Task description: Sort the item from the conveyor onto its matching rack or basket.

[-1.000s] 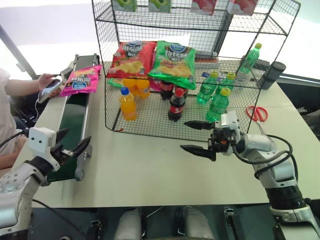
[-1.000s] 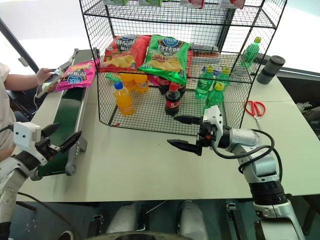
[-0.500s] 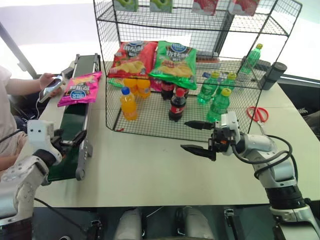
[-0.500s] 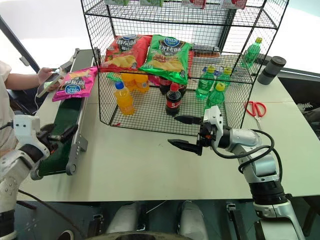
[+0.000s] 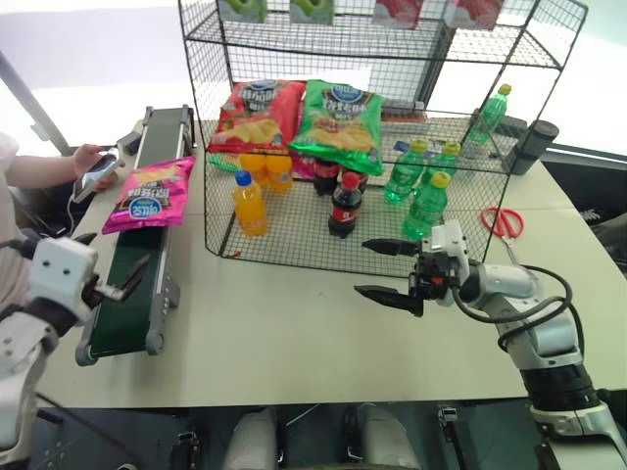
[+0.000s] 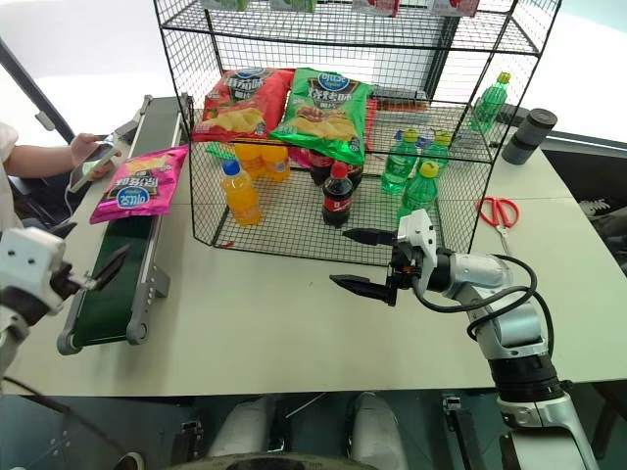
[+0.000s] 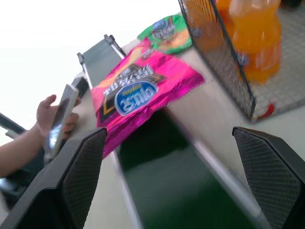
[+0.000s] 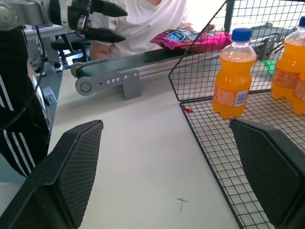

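Observation:
The item, a magenta-pink crisp bag point(image 5: 150, 193) with a blue logo, lies flat on the conveyor point(image 5: 137, 264), a dark-green belt between grey rails, about halfway along it. My left gripper point(image 5: 110, 262) hangs open and empty by the belt's near end, at its left rail, well short of the bag; in the left wrist view the pink bag point(image 7: 138, 93) lies ahead between the fingers. My right gripper point(image 5: 364, 267) is open and empty above the table, just in front of the black wire rack point(image 5: 323, 46), pointing left.
The rack holds a red crisp bag point(image 5: 257, 113), a green crisp bag point(image 5: 343, 116), orange bottles point(image 5: 250, 204), cola bottles point(image 5: 343, 206) and green bottles point(image 5: 426, 201). A person's hand with a phone point(image 5: 98, 174) is beside the belt. Scissors point(image 5: 503, 221) and a dark cylinder point(image 5: 537, 145) lie to the right.
The pink bag has ridden down the belt toward me. My left gripper has drawn off to the left and rolled. The right gripper has kept still.

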`<state>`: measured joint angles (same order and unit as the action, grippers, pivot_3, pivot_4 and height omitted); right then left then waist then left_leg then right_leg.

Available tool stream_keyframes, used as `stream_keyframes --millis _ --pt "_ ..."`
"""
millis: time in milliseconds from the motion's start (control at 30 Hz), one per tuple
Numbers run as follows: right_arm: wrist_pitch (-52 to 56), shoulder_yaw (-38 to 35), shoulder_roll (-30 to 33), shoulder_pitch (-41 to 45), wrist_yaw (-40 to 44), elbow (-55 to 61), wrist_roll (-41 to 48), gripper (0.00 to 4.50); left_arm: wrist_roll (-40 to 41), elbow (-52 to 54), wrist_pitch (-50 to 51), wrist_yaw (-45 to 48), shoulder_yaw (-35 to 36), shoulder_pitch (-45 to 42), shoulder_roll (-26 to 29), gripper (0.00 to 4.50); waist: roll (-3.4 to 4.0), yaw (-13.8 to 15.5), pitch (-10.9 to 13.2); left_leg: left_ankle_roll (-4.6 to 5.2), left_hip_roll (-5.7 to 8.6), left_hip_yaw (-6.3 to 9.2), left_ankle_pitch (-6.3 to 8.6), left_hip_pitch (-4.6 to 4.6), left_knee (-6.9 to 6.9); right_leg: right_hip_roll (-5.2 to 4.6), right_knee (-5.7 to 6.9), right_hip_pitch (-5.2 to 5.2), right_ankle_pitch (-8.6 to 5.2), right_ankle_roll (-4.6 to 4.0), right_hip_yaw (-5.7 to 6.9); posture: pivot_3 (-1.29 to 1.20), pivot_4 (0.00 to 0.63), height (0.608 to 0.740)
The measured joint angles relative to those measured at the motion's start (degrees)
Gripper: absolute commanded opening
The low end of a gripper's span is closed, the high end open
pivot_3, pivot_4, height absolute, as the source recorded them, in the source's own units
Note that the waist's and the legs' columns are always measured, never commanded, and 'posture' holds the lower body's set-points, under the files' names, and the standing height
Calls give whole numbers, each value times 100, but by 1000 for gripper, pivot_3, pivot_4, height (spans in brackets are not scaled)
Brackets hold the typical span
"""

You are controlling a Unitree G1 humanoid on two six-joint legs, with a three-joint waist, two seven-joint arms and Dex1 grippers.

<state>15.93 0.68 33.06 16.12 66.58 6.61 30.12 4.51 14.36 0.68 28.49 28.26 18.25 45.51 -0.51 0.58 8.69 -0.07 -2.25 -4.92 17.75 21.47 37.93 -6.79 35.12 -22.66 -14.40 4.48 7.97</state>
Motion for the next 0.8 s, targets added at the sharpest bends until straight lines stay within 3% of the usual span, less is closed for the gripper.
stream_keyframes --millis 67,200,533,800 --pt "3 107 -4 -17 37 104 -1 4432 -879 -494 -880 -216 1 284 373 4500 2 11 1 2 -4 0 2 0 -1 -4 -1 -17 -9 -16 0 0 150 740" --pt "-25 351 -43 -70 109 209 -69 4432 -1661 -1235 -1807 -590 12 359 594 4500 9 18 5 5 -5 0 5 3 -2 -15 -2 -21 -7 -17 1 0 150 740" --pt "-123 403 -73 -8 107 159 -182 4432 -2281 -1821 -2493 -1031 -456 -364 593 4500 3 -13 2 6 -9 -6 5 3 -2 -15 3 -10 3 0 2 0 150 740" --pt "-126 387 -60 -8 62 155 -188 4432 -2321 -2063 -2530 -1053 -760 -595 562 4500 1 -5 1 5 -12 -6 5 1 -3 -11 4 -8 3 0 2 0 150 740"
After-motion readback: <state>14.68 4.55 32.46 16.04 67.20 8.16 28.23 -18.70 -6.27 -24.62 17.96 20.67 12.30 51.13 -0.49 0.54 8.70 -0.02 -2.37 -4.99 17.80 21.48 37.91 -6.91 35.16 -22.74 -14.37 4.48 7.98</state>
